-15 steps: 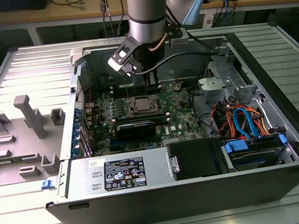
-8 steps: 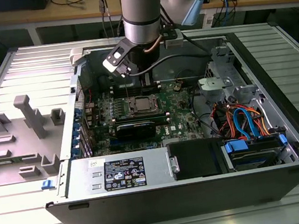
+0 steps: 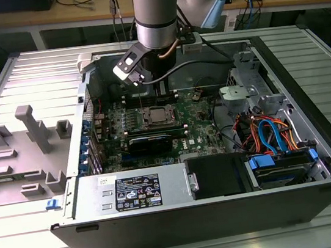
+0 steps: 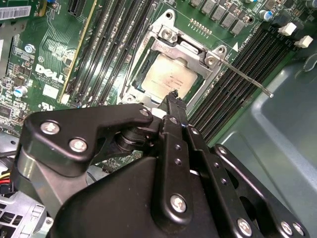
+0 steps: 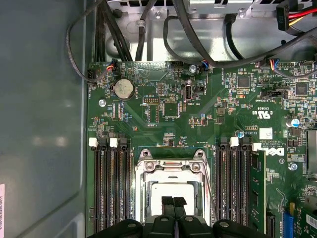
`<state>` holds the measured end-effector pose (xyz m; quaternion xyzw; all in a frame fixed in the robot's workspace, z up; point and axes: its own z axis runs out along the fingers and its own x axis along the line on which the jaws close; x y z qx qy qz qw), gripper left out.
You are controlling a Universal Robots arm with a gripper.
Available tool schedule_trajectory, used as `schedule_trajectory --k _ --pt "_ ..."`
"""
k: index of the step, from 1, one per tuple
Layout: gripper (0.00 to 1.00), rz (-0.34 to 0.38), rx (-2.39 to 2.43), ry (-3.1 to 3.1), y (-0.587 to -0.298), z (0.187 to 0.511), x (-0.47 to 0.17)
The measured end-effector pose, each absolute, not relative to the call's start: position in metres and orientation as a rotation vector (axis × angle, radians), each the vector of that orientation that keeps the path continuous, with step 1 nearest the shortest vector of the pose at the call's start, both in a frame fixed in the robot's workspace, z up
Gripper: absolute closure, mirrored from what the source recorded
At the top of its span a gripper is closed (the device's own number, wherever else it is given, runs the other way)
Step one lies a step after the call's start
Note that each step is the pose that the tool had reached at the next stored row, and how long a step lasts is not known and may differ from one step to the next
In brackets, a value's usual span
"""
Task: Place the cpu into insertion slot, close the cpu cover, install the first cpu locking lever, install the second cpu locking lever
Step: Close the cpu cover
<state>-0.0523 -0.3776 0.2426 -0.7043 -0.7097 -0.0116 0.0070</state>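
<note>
Black fingers pressed together, only a thin seam between the tips, clamping nothing. Poised straight over the small square cpu with the dull silvery top, tips near one edge of it; contact impossible to judge.

Directly beneath the fingers, cpu seated in the square insertion slot with its dark inner border. Around the chip, thin silvery metal cpu cover, seemingly lying down flat over the chip's margins. To one side of the fingers, thin bare-metal locking lever sticking out free past the slot's corner, across the long black memory slots.

Faint print on the chip's top, too small to make out. White lettering and small white stickers on the green motherboard off to the side of the fingers. Round silver coin battery well beyond the fingertips. Upright green memory module beside the slot.

In the exterior view, fingers reaching down into the open dark computer case lying on the ridged metal table. Black label with white print on the grey power-supply box, well clear of the fingers. Grey plastic fixture outside the case, toward the exterior view's left.
</note>
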Motion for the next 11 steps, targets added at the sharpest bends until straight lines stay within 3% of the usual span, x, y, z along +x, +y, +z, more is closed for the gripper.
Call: schedule_trajectory --k 11 --pt "0.89 -0.037 -2.196 -2.226 -0.3788 0.2391 -0.0557"
